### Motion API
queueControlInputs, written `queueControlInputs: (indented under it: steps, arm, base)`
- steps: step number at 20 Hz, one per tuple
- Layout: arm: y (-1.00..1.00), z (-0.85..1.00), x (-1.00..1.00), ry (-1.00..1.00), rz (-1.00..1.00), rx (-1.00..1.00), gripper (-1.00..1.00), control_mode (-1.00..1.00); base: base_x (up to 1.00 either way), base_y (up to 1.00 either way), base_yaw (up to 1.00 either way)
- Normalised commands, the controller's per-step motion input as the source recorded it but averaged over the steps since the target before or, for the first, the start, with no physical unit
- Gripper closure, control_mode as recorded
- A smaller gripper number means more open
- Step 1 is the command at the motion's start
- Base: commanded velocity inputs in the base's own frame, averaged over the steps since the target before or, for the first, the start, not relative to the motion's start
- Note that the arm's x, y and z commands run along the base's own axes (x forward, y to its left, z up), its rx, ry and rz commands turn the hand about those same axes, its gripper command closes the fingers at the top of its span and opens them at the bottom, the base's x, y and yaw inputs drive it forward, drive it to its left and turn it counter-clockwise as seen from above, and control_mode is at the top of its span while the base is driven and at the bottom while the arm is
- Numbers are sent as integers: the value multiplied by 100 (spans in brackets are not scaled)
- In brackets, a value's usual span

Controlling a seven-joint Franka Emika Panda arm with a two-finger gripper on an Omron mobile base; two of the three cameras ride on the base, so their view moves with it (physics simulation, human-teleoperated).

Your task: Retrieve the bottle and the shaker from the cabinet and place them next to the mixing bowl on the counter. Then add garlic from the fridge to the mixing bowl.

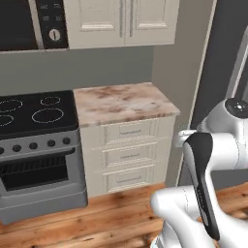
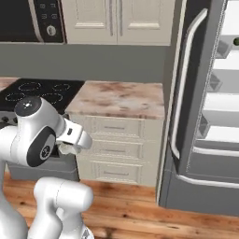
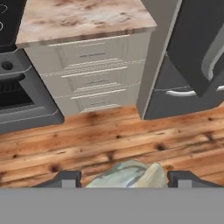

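The hand (image 3: 124,178) hangs over the wooden floor (image 3: 109,140), its two dark fingertips (image 3: 65,178) set about half apart with a pale, greenish-white lumpy thing between them. This looks like the garlic (image 3: 129,175); it fills the gap between the tips, so the hand seems to be gripping it, though the contact itself sits at the lower edge of the hand view and is hard to read. In the right base view the same pale lump (image 2: 67,148) shows just under the wrist, in front of the stove.

The marble-patterned counter (image 1: 121,101) lies between the black cooktop (image 1: 36,114) and a tall grey side panel (image 1: 181,63). Its front edge overhangs three cream drawers (image 1: 128,155). Its top is bare from edge to edge. Above it hang closed cream cabinet doors (image 1: 123,22), with a microwave (image 1: 29,24) to their left.

To the right, the fridge door (image 2: 186,84) stands swung open, its long pale handle facing the counter's end, and white shelves (image 2: 221,98) show inside. A small green item (image 2: 236,42) sits at the far right edge of one upper shelf; what it is cannot be told. Open floor runs in front of the drawers and the oven (image 1: 36,174).
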Motion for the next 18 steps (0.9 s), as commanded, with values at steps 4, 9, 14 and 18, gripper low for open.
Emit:
queueControlInputs:
  steps: [4, 9, 14, 18]
  arm:
    - [0, 0, 0, 0, 0, 0, 100, 100]
    - [0, 0, 0, 0, 0, 0, 100, 100]
    - [0, 0, 0, 0, 0, 0, 100, 100]
    - [0, 0, 0, 0, 0, 0, 100, 100]
  base:
    - [0, 97, -10]
    - [0, 100, 0]
    - [8, 100, 13]
    - [24, 100, 15]
